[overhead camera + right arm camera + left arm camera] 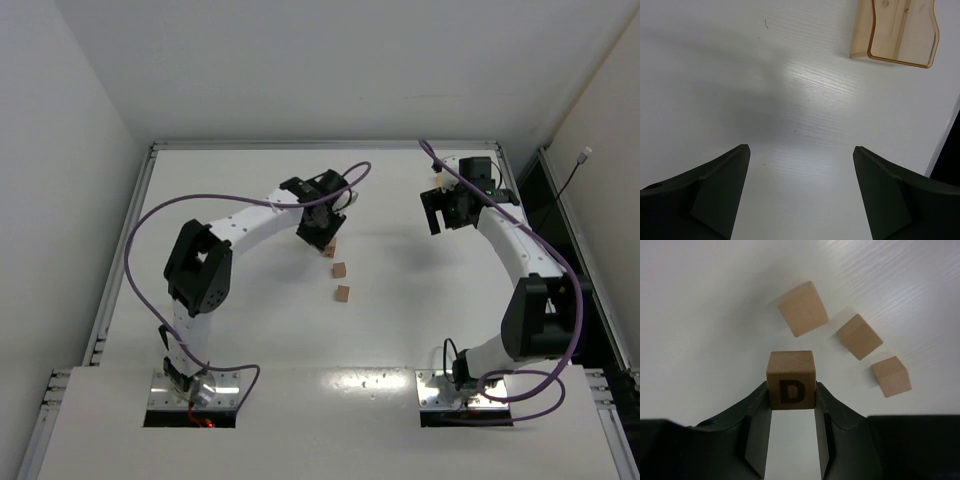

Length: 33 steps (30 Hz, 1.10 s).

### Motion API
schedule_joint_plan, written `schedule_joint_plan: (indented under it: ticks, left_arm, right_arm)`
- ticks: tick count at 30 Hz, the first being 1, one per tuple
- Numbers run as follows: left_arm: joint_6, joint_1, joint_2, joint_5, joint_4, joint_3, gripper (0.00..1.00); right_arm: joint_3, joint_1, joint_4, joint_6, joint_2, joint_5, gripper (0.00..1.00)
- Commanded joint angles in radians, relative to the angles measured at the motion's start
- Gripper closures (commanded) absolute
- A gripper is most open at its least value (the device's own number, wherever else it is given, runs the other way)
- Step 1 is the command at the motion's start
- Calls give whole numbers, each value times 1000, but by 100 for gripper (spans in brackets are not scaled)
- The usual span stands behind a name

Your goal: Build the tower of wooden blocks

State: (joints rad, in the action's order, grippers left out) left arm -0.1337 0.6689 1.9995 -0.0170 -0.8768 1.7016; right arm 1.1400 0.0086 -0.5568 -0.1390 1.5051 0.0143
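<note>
My left gripper (791, 390) is shut on a light-tan wood block (791, 379) whose near face bears a dark letter D. Beyond it, a short stack and two single plain wood blocks stand apart on the white table. From above, the left gripper (318, 235) hangs over the far end of that row, with two cubes (340, 269) (343, 293) showing in front of it. A short stack of two blocks stands by the left gripper. My right gripper (800, 152) is open over bare table, far to the right (440, 215).
A translucent tan plastic tray (860, 30) lies on the table beyond the right gripper, near the table's right edge (945, 135). Purple cables loop off both arms. White walls close in the table at the back and left.
</note>
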Motion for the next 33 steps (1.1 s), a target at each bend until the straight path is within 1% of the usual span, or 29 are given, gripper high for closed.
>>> schedule_joint_plan:
  ticks: [1, 2, 3, 7, 13, 16, 21, 33]
  left_arm:
    - [-231, 101, -126, -283, 56, -5, 100]
    - [-259, 115, -127, -319, 56, -5, 100]
    - [-317, 139, -139, -351, 47, -14, 100]
    - [-374, 149, -160, -314, 70, -23, 100]
    - [-475, 138, -142, -305, 95, -45, 100]
    - [-486, 138, -113, -314, 85, -5, 100]
    - [-497, 138, -68, -278, 85, 44, 100]
    - [-506, 120, -10, -268, 76, 93, 100]
  right_arm:
    - [43, -4, 18, -8, -2, -13, 19]
    - [43, -4, 18, -8, -2, -13, 19]
    - [43, -4, 18, -8, -2, -13, 19]
    - [43, -4, 9, -8, 7, -13, 19]
    - [43, -4, 9, -8, 7, -13, 19]
    - [43, -4, 9, -8, 7, -13, 19]
    - [43, -4, 0, -8, 17, -13, 19]
    - [61, -4, 0, -8, 47, -22, 19]
